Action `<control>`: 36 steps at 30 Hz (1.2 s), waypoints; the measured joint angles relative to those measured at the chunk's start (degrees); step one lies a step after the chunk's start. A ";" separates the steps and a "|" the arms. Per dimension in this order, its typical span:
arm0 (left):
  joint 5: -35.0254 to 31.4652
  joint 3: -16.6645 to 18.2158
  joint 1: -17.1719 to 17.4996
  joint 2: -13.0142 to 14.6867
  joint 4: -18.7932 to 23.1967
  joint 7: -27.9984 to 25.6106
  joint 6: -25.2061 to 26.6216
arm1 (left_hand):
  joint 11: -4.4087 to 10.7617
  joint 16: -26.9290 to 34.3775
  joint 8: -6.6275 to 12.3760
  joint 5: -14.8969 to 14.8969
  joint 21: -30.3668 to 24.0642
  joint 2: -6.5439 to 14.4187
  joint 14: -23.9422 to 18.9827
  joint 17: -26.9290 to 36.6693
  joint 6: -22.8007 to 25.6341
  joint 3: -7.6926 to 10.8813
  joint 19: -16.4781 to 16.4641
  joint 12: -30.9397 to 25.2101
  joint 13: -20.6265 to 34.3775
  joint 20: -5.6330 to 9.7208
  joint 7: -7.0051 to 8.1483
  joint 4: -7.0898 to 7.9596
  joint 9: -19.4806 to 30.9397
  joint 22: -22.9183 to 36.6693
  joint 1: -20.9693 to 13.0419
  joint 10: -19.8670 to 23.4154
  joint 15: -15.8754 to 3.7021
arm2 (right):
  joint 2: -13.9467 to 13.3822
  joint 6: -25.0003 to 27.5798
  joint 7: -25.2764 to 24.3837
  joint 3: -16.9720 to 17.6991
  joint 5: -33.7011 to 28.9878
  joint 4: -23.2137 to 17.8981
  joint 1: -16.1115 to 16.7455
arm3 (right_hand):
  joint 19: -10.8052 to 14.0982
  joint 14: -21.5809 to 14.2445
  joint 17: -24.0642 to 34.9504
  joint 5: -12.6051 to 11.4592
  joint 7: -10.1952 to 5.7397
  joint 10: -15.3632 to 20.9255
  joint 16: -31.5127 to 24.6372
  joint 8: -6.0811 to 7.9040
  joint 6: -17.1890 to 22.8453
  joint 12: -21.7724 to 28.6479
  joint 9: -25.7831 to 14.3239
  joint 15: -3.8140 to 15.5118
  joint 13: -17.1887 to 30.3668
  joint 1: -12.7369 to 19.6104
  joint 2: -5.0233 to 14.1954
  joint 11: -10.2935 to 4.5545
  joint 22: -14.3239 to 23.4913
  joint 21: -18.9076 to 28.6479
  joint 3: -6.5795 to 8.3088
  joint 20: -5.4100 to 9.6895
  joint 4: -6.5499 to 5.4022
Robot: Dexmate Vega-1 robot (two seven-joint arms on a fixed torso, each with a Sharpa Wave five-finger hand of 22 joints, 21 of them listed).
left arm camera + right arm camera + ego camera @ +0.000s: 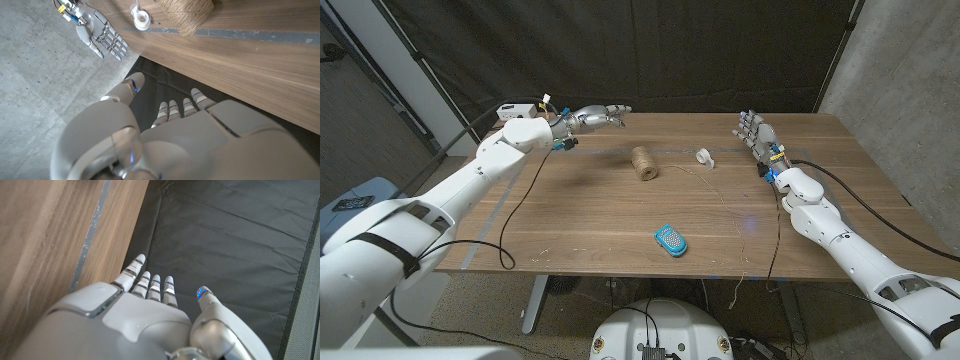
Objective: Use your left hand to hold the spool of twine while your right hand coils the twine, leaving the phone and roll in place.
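Note:
The spool of tan twine [643,162] lies on its side at the middle of the table's far half; it is also in the left wrist view [186,12]. A loose strand of twine [725,200] trails from it to the right and toward the front edge. My left hand [592,117] hovers at the far edge, left of the spool and apart from it, fingers stretched out and holding nothing [175,130]. My right hand [757,132] is at the far right, fingers straight and apart, holding nothing [150,305]. It also appears in the left wrist view [102,37].
A small white roll [705,156] lies just right of the spool, also seen from the left wrist [141,17]. A teal phone [671,240] lies near the front edge. A black cable [515,205] crosses the wooden table [590,215] on the left. Dark curtains hang behind.

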State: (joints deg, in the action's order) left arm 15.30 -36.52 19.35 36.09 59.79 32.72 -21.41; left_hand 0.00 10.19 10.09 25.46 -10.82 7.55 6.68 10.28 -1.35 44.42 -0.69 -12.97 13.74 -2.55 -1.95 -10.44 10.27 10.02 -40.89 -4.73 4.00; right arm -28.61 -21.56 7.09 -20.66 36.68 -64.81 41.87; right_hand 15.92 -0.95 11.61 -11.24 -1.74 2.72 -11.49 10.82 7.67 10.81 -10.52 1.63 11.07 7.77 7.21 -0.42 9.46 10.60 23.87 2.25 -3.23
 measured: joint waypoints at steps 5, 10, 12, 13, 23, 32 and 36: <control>-0.70 -0.81 -1.69 -0.24 -1.66 1.89 -1.05 | 0.00 0.00 0.00 0.44 0.00 -0.30 0.00 0.00 0.00 0.18 0.19 0.00 0.00 0.20 0.00 -0.18 0.00 0.00 -0.30 0.00 0.00 | 0.02 0.00 -0.23 0.00 -0.17 0.13 -0.10 | 0.00 0.00 0.00 0.00 0.00 0.00 0.00 0.00 0.00 0.00 0.00 0.00 0.00 0.00 0.00 0.00 0.00 0.00 0.00 0.00 0.00; -1.38 -1.41 -3.05 -0.28 -2.76 3.69 -1.87 | 0.00 0.00 0.00 0.44 0.00 -0.46 -0.01 0.00 -0.31 0.49 0.19 0.00 0.00 0.20 -0.30 0.00 0.00 0.00 -0.60 0.00 0.00 | 0.05 -0.01 -0.43 0.01 -0.30 0.27 -0.25 | 0.00 0.11 -0.01 0.00 0.00 0.00 0.00 0.00 0.00 0.00 0.00 0.11 0.00 0.00 0.00 0.00 0.00 0.00 0.00 0.00 0.00; -1.68 -1.63 -3.46 -0.27 -3.05 4.31 -2.10 | 0.00 0.00 0.00 0.44 0.00 -0.32 -0.01 0.00 -0.30 0.48 0.19 0.00 -0.01 0.20 -0.30 0.01 0.00 -0.01 -0.93 0.01 0.00 | 0.08 -0.03 -0.47 0.01 -0.31 0.34 -0.32 | 0.00 0.31 -0.01 0.00 0.00 0.00 0.00 0.00 0.00 0.00 0.00 0.30 0.00 0.00 0.00 0.00 0.00 0.00 0.00 0.00 0.00; -1.77 -1.70 -3.62 -0.27 -3.13 4.49 -2.16 | 0.00 0.00 0.00 0.44 0.00 -0.32 -0.01 -0.01 -0.30 0.48 0.19 -0.21 -0.01 0.20 -0.30 0.00 0.00 -0.01 -0.93 0.01 0.00 | 0.09 -0.04 -0.49 0.01 -0.32 0.36 -0.32 | 0.00 0.31 -0.01 0.00 0.00 0.00 0.00 0.00 0.00 0.00 0.00 0.30 0.00 0.00 0.00 0.00 0.00 0.00 0.00 0.00 0.00; -3.25 -2.61 -5.16 0.38 -3.29 6.78 -2.77 | 0.20 0.00 0.00 0.89 0.00 -0.52 -0.01 -0.01 -1.54 0.48 0.52 -0.43 0.26 -0.10 0.31 0.01 0.00 -0.01 -1.59 -1.03 -0.01 | 0.10 -0.04 -0.81 0.02 -0.38 0.46 -0.38 | 0.00 0.31 -0.01 0.00 0.00 -0.31 0.00 0.00 0.00 0.00 0.00 0.30 0.00 0.00 0.00 0.31 0.00 0.00 0.00 0.00 -0.01; -4.55 -3.51 -6.95 0.89 -3.66 8.68 -3.44 | 0.10 0.00 0.00 0.89 -0.01 -0.84 0.61 -0.01 -2.46 0.71 1.22 -0.43 0.53 -0.21 0.21 -0.22 0.00 -0.17 -2.35 -1.75 -0.01 | 0.01 0.05 -1.33 0.08 -0.52 0.15 -0.21 | -0.01 0.31 -0.01 0.00 0.00 -0.31 0.00 0.00 0.00 0.00 0.00 0.30 0.00 0.00 0.00 0.31 0.00 0.00 0.00 0.01 -0.01; -5.32 -3.87 -7.68 0.89 -4.27 9.63 -4.01 | 0.00 0.00 0.00 0.89 -0.01 -0.83 1.03 -0.01 -2.96 0.71 1.53 -0.43 0.53 0.10 0.31 -0.22 -0.01 -0.17 -2.77 -1.85 -0.02 | -0.04 0.19 -1.56 0.10 -0.56 -0.05 -0.10 | -0.23 0.31 -0.01 0.00 0.00 -0.31 0.00 0.00 0.00 0.00 0.00 0.30 0.00 0.00 0.00 0.31 0.00 0.00 0.00 0.22 -0.01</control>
State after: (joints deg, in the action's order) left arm 9.98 -40.39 11.67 36.98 55.52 42.35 -25.42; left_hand 0.00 10.20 10.09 26.34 -10.82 6.72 7.71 10.27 -4.32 45.13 0.84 -13.41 14.27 -2.45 -1.64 -10.66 10.26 9.85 -43.67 -6.58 3.98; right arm -28.64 -21.37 5.53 -20.55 36.12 -64.86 41.76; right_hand 15.69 -0.64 11.60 -11.24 -1.74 2.41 -11.49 10.82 7.67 10.81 -10.52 1.93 11.07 7.77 7.21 -0.11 9.46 10.60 23.87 2.47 -3.24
